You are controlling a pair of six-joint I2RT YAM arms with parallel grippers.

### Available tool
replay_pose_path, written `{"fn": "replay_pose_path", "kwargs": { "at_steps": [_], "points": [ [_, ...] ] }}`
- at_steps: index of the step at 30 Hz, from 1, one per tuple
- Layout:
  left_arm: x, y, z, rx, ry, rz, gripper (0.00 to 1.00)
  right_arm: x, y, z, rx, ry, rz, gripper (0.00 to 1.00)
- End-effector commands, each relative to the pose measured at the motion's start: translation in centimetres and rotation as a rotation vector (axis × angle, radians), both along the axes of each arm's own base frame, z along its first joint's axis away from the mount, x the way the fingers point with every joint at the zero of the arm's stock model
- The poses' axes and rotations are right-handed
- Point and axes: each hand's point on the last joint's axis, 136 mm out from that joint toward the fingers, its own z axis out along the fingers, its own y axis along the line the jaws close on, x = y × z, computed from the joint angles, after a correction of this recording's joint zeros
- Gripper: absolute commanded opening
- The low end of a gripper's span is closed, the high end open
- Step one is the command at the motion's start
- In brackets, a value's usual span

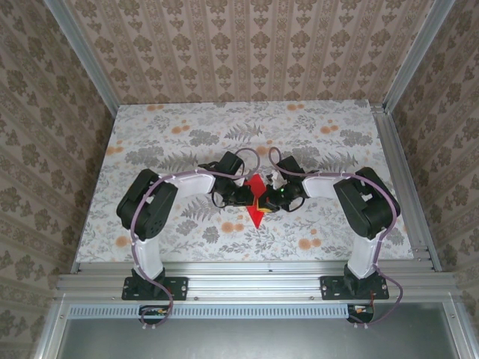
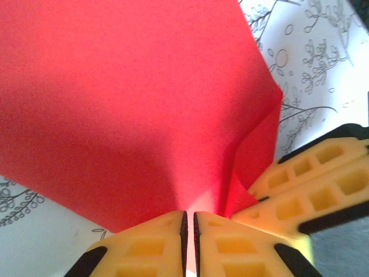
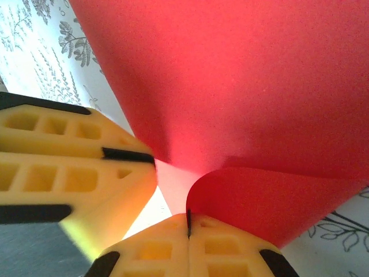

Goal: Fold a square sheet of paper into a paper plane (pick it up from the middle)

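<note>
Floral tabletop, red paper creased, curled, tapering to a point

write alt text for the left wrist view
A bowed red square sheet of paper spreads across the top and middle, its lower edge by the slightly open yellow jaws of the left gripper at bottom centre. The right gripper is at the lower right, on a folded flap of the paper; the floral table shows at the corners.
</note>
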Motion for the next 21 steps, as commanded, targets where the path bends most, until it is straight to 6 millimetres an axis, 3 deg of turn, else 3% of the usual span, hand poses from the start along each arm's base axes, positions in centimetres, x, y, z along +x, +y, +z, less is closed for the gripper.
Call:
{"fn": "replay_pose_path", "kwargs": {
  "at_steps": [1, 10, 21],
  "points": [
    [0.0, 0.4, 1.7, -0.029, -0.002, 0.005, 0.15, -0.2, 0.1, -0.2, -0.018, 0.01, 0.026, 0.03],
    [1.4, 1.7, 1.4, -0.004, -0.014, 0.024, 0.17, 0.0, 0.2, -0.1, -0.022, 0.009, 0.025, 0.03],
    [2.3, 1.3, -0.1, 0.003, 0.0, 0.02, 0.17, 0.0, 0.4, 0.0, -0.021, 0.007, 0.024, 0.03]
  ]
}}
